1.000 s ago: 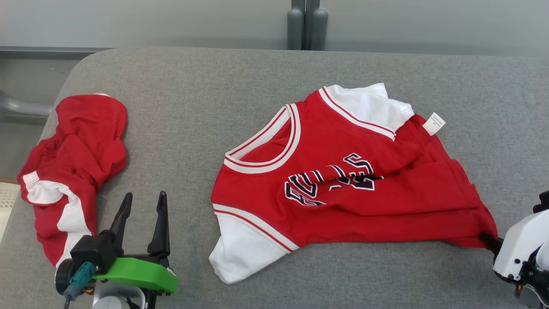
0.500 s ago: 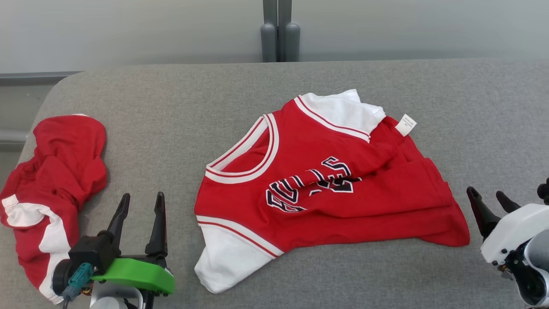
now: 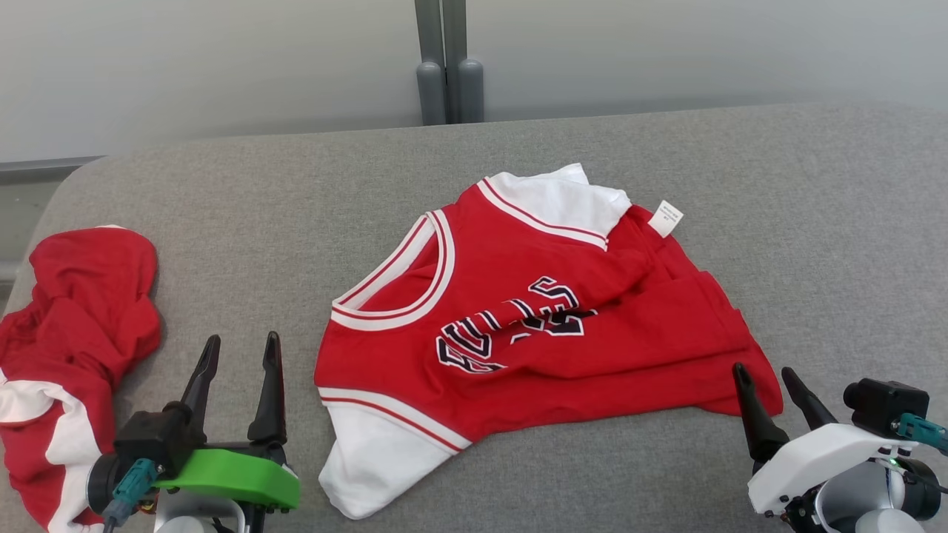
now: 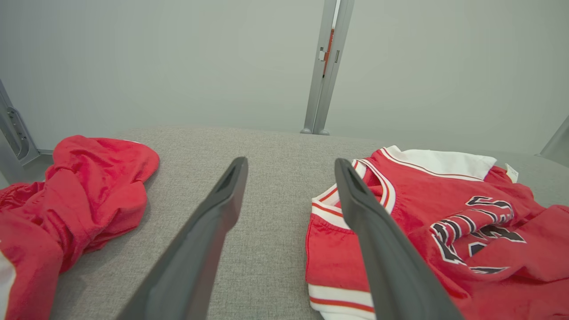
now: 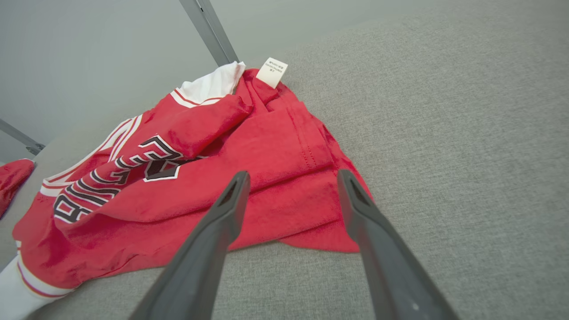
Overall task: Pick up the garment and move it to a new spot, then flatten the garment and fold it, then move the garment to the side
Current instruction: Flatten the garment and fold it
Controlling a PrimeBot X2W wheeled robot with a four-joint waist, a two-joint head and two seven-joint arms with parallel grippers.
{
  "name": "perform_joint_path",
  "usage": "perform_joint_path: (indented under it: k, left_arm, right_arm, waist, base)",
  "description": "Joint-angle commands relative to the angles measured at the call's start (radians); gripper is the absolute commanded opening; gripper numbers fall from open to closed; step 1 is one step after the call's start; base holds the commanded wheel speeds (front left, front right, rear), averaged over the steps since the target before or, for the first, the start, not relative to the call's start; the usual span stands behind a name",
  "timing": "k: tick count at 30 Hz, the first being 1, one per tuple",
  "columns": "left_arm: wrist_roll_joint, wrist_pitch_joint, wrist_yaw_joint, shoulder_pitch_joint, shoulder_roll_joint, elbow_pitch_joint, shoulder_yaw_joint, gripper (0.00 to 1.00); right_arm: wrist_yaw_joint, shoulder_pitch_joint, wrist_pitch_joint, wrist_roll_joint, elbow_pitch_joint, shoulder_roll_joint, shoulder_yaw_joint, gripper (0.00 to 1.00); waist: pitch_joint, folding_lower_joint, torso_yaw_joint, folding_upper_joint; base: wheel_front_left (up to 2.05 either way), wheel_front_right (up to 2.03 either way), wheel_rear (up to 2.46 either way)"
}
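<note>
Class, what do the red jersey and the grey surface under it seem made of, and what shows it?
Red jersey: probably soft, matte knit cloth; it lies in limp folds. Grey surface: seemingly woven fabric covering, matte, with a fine flecked weave.

Low, pointing forward: left claw (image 3: pixel 241 339) spread wide; right claw (image 3: pixel 761 369) spread wide too.

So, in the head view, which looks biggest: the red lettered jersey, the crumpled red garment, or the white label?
Largest: red lettered jersey.
Next: crumpled red garment, though the picture's edge cuts it off.
Smallest: white label.
</note>
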Motion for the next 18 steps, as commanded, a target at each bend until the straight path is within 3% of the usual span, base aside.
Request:
perform_joint_path:
  k: [1,6,18]
  left_arm:
    - [0.004,0.000,-0.001,0.010,0.005,-0.002,0.004,1.00]
    - [0.007,0.000,-0.004,0.003,0.007,-0.001,-0.002,1.00]
    - [0.001,0.000,-0.009,-0.026,0.003,0.011,-0.017,1.00]
  right_arm:
    - [0.001,-0.009,-0.018,-0.002,0.012,-0.004,-0.001,1.00]
    - [0.000,-0.059,-0.016,0.013,0.069,-0.015,0.008,1.00]
    - [0.000,-0.234,0.176,0.103,0.294,-0.049,-0.001,1.00]
  waist:
    - [-0.002,0.0000,-0.001,0.0000]
    - [0.003,0.0000,0.002,0.0000]
    - [0.050,0.0000,0.060,0.0000]
  base:
    - [0.00,0.00,0.00]
    - [0.00,0.00,0.00]
    - [0.00,0.00,0.00]
